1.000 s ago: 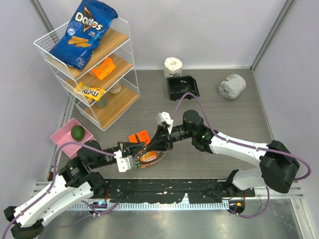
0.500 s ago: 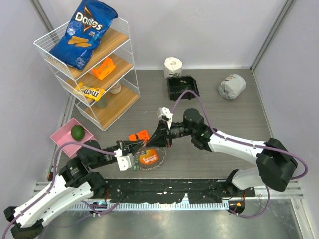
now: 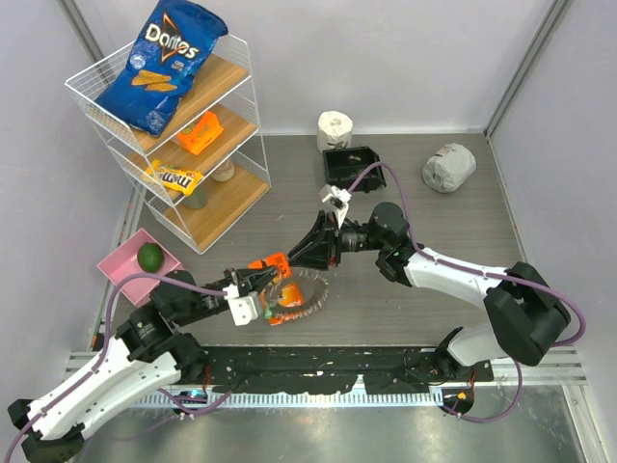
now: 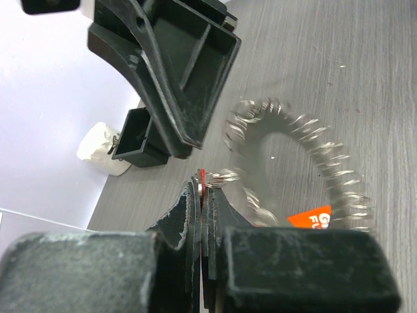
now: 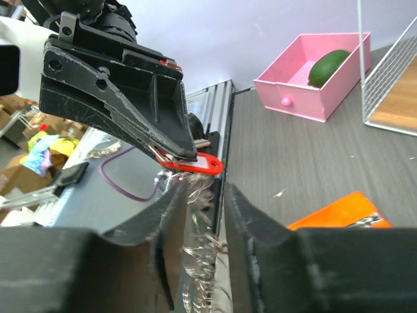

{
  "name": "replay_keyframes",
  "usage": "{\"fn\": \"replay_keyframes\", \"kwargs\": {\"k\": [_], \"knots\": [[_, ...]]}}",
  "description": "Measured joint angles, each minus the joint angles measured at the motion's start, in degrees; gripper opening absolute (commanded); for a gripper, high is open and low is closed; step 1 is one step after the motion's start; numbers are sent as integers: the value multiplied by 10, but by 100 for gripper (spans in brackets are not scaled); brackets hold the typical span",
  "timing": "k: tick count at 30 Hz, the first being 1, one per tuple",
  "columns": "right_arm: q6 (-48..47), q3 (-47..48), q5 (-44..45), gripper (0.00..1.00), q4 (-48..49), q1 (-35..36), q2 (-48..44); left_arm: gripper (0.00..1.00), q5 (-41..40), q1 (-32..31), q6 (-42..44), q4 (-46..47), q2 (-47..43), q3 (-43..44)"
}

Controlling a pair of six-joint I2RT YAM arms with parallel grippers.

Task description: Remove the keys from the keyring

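- Left tool [image 4: 203, 186] is clamped shut on the red-headed key [image 5: 195, 163]; the keyring [image 4: 335, 169] tilts between both tools.
- Right tool [image 5: 203, 192] is beside the ring, jaws narrowly apart; nothing gripped.
- Risk: loosely held, the ring follows the key.

Colour rundown: keyring [image 4: 311, 151] is shiny silver with a speckly, coiled look, and the red-headed key [image 5: 196, 164] really pops. Desk [image 3: 439, 217] is grey woodgrain. There's also a pink tray [image 3: 120, 269] with a green fruit [image 3: 149, 256], blue Doritos bag [image 3: 162, 63], yellow M&M's pack [image 3: 174, 177], orange packet [image 3: 271, 262], white toilet roll [image 3: 335, 126] and black bin [image 3: 353, 170].
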Motion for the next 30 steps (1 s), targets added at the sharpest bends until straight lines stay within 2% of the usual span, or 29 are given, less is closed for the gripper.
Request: {"fn": "replay_keyframes", "kwargs": {"k": [3,5,11,19,24,30], "knots": [[6,-1,0,50,25,-5,0,0,5,0,0,-8,0,0],[3,-7,0,52,42,-7,-1,0,10,-1,0,-10,0,0],[-21,-46,-6,51,66,-6,-27,0,37,0,0,-10,0,0],[-44,-50,-20,48,88,6,-34,0,98,-1,0,-10,0,0],[-92,-48,-9,36,34,17,-40,0,129,-1,0,-10,0,0],[-195,-10,24,35,-102,66,-42,0,127,-1,0,-11,-4,0]]}}
